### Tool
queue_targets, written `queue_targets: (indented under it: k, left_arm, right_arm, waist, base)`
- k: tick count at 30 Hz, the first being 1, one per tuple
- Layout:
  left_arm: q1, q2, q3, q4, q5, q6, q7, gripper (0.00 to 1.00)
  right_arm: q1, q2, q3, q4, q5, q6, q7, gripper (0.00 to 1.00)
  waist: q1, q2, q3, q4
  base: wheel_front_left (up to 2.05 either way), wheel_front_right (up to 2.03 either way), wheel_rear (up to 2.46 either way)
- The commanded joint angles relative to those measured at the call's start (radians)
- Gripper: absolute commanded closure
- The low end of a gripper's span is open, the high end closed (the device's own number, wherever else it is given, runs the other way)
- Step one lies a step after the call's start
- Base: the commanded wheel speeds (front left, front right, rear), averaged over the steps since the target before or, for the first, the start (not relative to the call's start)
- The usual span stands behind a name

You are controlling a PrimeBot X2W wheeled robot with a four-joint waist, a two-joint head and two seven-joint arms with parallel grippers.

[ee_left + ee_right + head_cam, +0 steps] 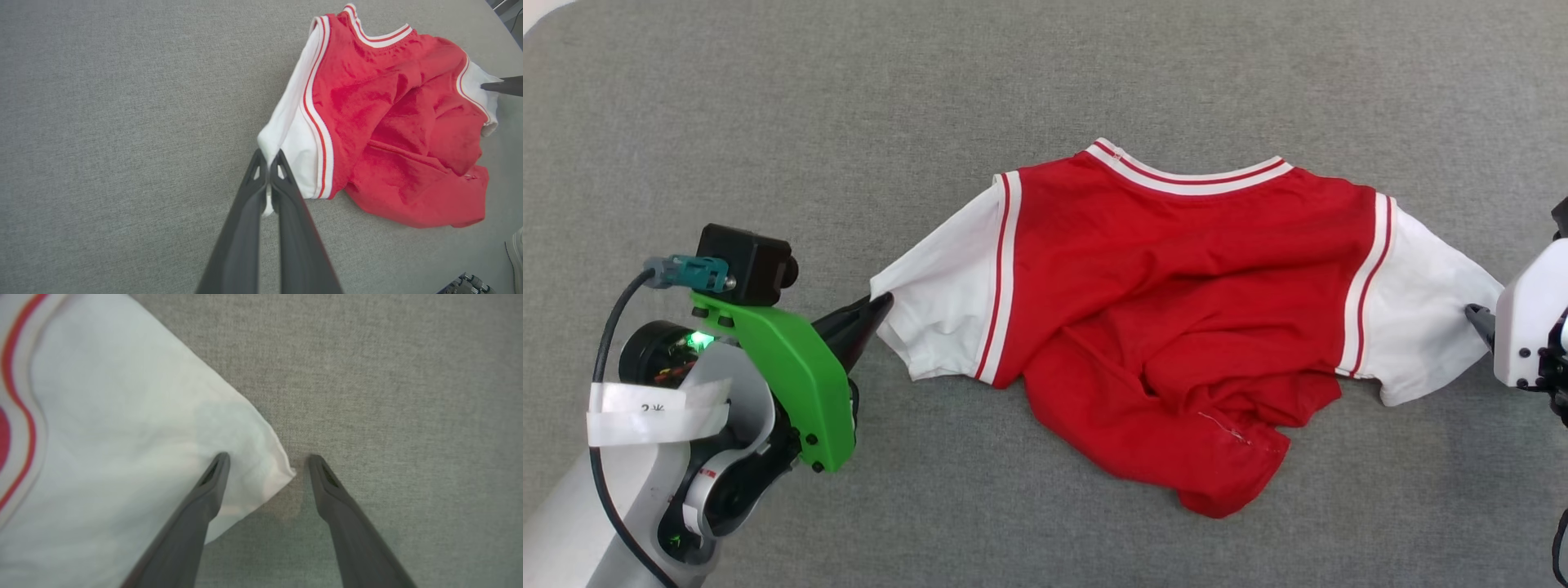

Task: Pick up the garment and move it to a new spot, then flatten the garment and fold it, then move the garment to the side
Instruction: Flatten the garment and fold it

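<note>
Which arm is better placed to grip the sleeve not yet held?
Right. The right gripper is open astride that white sleeve corner. The left gripper is shut on the other sleeve of the garment.

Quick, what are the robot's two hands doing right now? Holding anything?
Left gripper: closed, pinching the shirt by its sleeve.
Right gripper: open, tips astride the corner of the other sleeve, holding nothing.

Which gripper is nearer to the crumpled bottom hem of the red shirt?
Right. The right gripper straddles the sleeve corner on the side where the hem is bunched; the left gripper pinches the opposite sleeve, farther from it.
</note>
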Motion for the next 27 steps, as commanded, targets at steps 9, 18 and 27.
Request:
queue_targets:
  k: [9, 18, 27]
  left_arm:
    - [-0.01, -0.017, -0.013, 0.037, 0.008, -0.026, -0.022, 1.0]
    - [-0.02, -0.022, 0.019, 0.13, 0.04, -0.025, -0.118, 1.0]
    - [-0.023, -0.022, 0.071, 0.137, 0.081, -0.006, -0.237, 1.0]
  right_arm:
    - [0.027, 0.004, 0.074, 0.064, 0.04, -0.001, 0.017, 0.69]
    - [-0.017, -0.035, 0.066, 0.074, 0.064, -0.001, -0.196, 1.0]
    - [-0.077, -0.074, 0.082, 0.038, 0.065, -0.001, -0.342, 1.0]
  waist:
    - [0.0, 0.0, 0.026, 0.023]
    - [0.0, 0.0, -0.058, -0.001]
    - [0.0, 0.0, -0.176, -0.029]
  base:
    - [0.0, 0.0, 0.0]
    - [0.0, 0.0, 0.0]
    - [0.0, 0.0, 0.0]
